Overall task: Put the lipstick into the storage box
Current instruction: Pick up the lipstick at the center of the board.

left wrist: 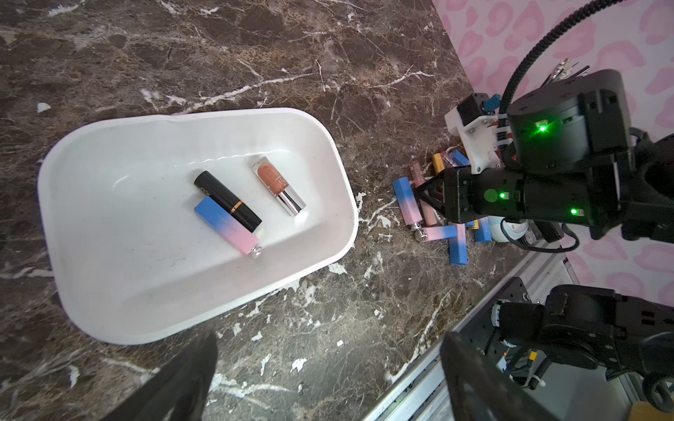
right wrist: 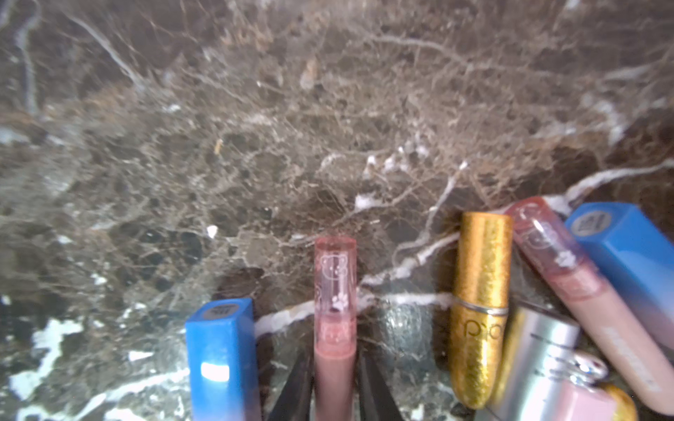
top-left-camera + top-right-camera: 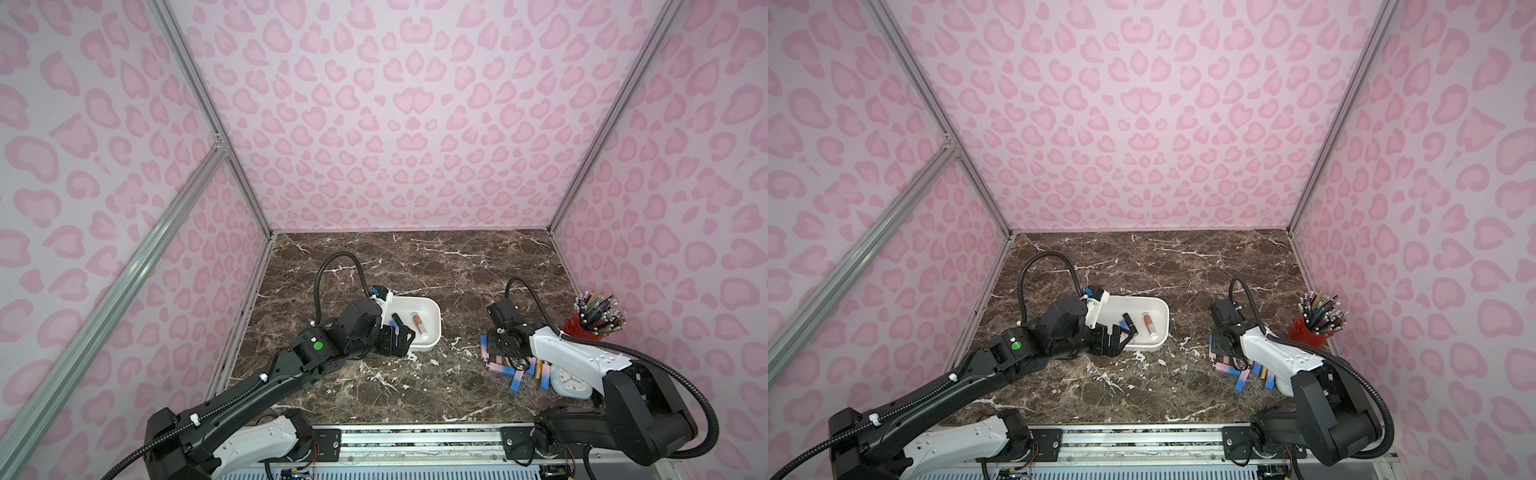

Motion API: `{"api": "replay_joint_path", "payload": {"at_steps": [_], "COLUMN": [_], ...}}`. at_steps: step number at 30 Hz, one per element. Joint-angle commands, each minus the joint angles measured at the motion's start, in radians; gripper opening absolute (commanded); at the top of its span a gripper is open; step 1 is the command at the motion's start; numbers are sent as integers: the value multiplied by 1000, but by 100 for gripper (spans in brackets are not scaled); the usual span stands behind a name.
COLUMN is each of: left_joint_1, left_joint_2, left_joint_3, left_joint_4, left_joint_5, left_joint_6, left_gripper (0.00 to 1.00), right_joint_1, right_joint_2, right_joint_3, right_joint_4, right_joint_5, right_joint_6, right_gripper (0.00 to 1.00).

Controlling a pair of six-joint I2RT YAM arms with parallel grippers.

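Note:
The white storage box (image 3: 433, 328) (image 3: 1163, 328) (image 1: 343, 175) sits left of centre on the marble. Inside lie a black lipstick (image 1: 228, 200), a blue-pink one (image 1: 226, 227) and a peach gloss (image 1: 279, 186). My left gripper (image 3: 399, 338) (image 1: 328, 342) hovers open and empty at the box's near-left corner. At the right lies a pile of lipsticks (image 3: 519, 370) (image 1: 437, 215). My right gripper (image 2: 334, 386) (image 3: 505, 359) is down in that pile. Its fingers are opening around a clear pink lipstick (image 2: 334, 291) lying on the table, between a blue one (image 2: 222, 350) and a gold one (image 2: 481, 291).
A red cup of pencils (image 3: 577, 326) stands at the far right by the wall. A small pale clock (image 3: 569, 382) sits just right of the pile, under my right arm. The metal rail (image 3: 415, 444) runs along the table's front edge. Pink patterned walls close in three sides.

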Motion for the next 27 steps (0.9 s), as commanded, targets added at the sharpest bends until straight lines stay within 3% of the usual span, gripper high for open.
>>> {"api": "replay_joint_path", "payload": {"at_steps": [1,15,27], "left_joint_1": [1,1,2], "left_joint_2": [-11,-27,-61], "left_joint_3": [-5,-16,-17], "left_joint_4": [1,-5,-25], "left_joint_5": [-10,-22,-54], "left_joint_6": [-6,-11,-4], "left_gripper": [98,98,98], "right_joint_1": [1,15,117], "right_joint_2": [16,28,18], "right_joint_3": [-10,14,195], "right_joint_4": [35,19,-86], "right_joint_5": [3,3,61], "right_joint_6": [17,32,44], "right_gripper": [27,19,19]}}
